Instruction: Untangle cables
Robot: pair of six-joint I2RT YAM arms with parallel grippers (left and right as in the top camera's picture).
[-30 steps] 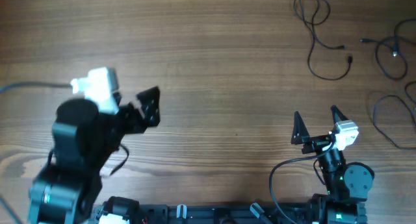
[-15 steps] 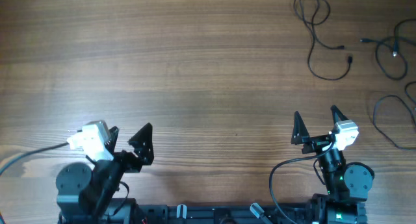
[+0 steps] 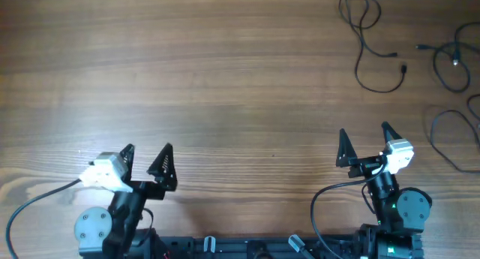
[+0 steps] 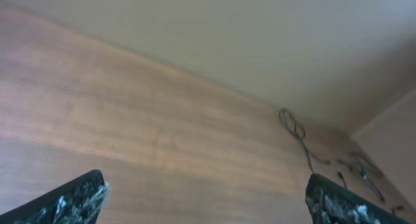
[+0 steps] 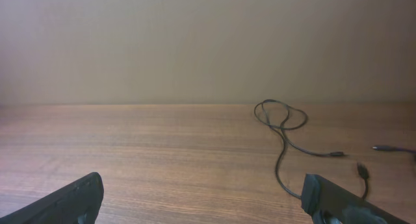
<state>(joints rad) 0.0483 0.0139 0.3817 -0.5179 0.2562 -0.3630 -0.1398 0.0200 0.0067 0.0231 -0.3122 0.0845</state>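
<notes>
Lying top-right, cables point(image 3: 358, 71) well beyond right end effector point(image 3: 363, 129)

Brown wooden worktop point(image 3: 225, 86) with fine grain running side to side, filling the whole overhead view. Plain beige wall point(image 5: 195, 42) rising straight from its far edge. Soft, even light all over.

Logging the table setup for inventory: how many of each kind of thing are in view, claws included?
Thin black cables: 3 apparent, two running off the edge
Claws: 2, left claw and right claw, both open
Total: 5
</notes>
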